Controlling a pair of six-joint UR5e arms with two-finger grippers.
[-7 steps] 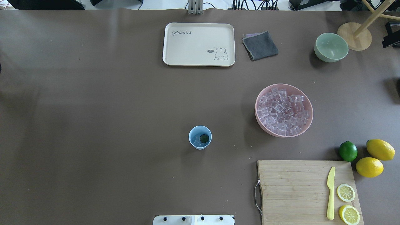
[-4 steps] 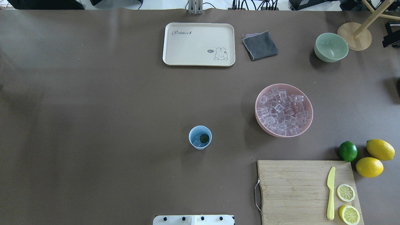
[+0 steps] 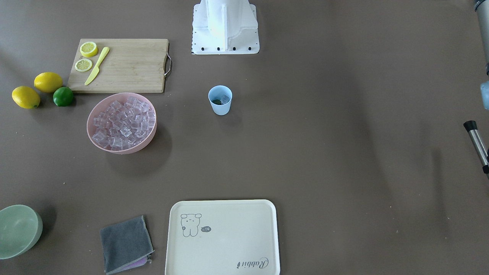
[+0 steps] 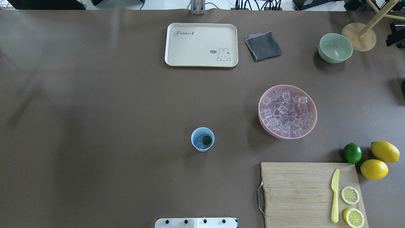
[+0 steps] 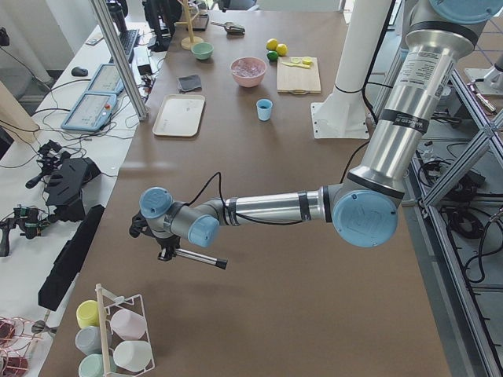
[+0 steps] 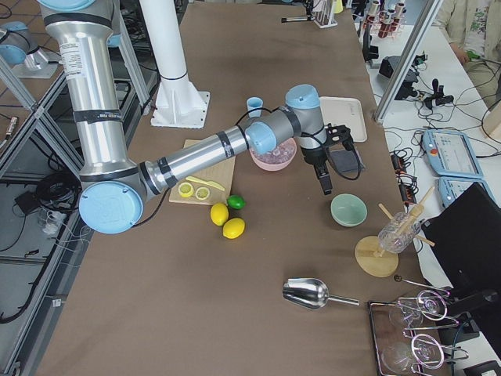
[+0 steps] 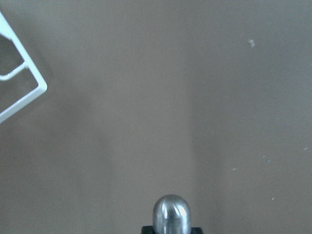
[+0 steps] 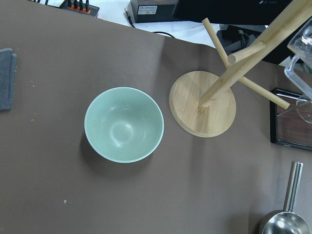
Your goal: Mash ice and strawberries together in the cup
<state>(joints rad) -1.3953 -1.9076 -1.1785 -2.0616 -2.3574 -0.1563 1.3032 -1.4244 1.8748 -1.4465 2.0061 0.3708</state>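
The light blue cup (image 4: 202,139) stands near the middle of the table, also seen in the front view (image 3: 220,100). Inside it lie a dark strawberry (image 4: 206,140) and a few clear ice cubes (image 4: 199,145). Many more ice cubes (image 4: 286,110) fill the pink bowl (image 4: 259,111) to its right. Over the table's left part, my left gripper (image 5: 173,251) is shut on a metal masher rod (image 5: 200,259), whose rounded end shows in the left wrist view (image 7: 170,214). My right gripper (image 6: 325,186) hangs above the green bowl (image 8: 124,124); I cannot tell whether it is open or shut.
A cream tray (image 4: 201,44) and a grey cloth (image 4: 263,46) lie at the far side. A wooden stand (image 4: 358,36) is at the far right. A cutting board (image 4: 300,193) carries a yellow knife (image 4: 334,196) and lemon slices, with a lime (image 4: 352,153) and lemons beside it.
A dark bit of the left arm at the overhead view's left edge has gone out of view and its shadow has shifted. The cup and bowls have not moved.
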